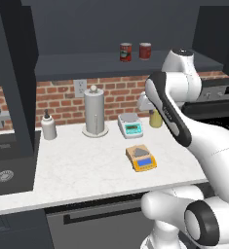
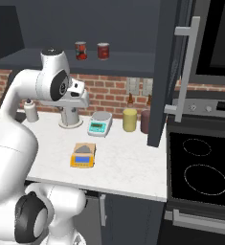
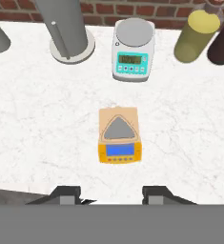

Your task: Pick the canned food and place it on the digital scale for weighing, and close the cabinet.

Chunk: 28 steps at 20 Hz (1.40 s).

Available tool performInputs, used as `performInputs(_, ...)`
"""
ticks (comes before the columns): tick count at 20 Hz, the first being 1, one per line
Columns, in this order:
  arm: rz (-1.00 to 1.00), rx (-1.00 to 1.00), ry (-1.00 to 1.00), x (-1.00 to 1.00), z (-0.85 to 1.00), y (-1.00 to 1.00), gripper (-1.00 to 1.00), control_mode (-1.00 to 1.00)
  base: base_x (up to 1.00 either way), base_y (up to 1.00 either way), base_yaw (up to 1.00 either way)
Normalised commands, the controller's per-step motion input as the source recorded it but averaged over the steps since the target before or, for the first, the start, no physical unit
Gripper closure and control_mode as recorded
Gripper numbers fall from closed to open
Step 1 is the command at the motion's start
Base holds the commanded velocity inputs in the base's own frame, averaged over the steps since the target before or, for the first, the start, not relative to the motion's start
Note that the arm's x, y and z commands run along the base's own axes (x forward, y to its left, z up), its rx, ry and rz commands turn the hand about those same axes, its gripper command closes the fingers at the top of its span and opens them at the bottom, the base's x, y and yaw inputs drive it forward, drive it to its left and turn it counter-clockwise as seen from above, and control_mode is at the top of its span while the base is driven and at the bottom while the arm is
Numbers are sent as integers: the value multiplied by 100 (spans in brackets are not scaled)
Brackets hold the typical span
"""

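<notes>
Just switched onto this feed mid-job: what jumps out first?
The big white arm rises over the counter, its claw open above the yellow-orange digital scale. Two red cans stand side by side in the open cabinet: the brighter can left, the darker can right. A white-grey scale sits by the brick wall.

White arm point(image 1: 184, 121) bent at the elbow, wrist turned downward, fingers point(image 3: 68, 194) spread apart, holding nothing

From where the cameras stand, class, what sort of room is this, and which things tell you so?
Most likely a kitchen, a rendered one. A stovetop with ring burners sits beside a white marble-look counter, there is a brick backsplash, and two cans stand in an open wall cabinet.
</notes>
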Motion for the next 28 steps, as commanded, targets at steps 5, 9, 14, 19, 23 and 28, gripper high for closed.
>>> performInputs(5, 0, 0, 0, -35, 0, 0, -100, -100, 0, 0, 0)
performInputs(9, 0, 0, -13, -58, 5, 0, -100, -100, 0, 0, 0)
performInputs(14, 0, 4, -37, -37, 35, 0, -100, -100, 0, 0, 0)
performInputs(19, 0, 1, -39, -9, 63, 0, -100, -100, 0, 0, 0)
performInputs(23, 0, 1, -27, 0, 67, 0, -100, -100, 0, 0, 0)
performInputs(28, 0, 0, -13, 0, 62, 0, -100, -100, 0, 0, 0)
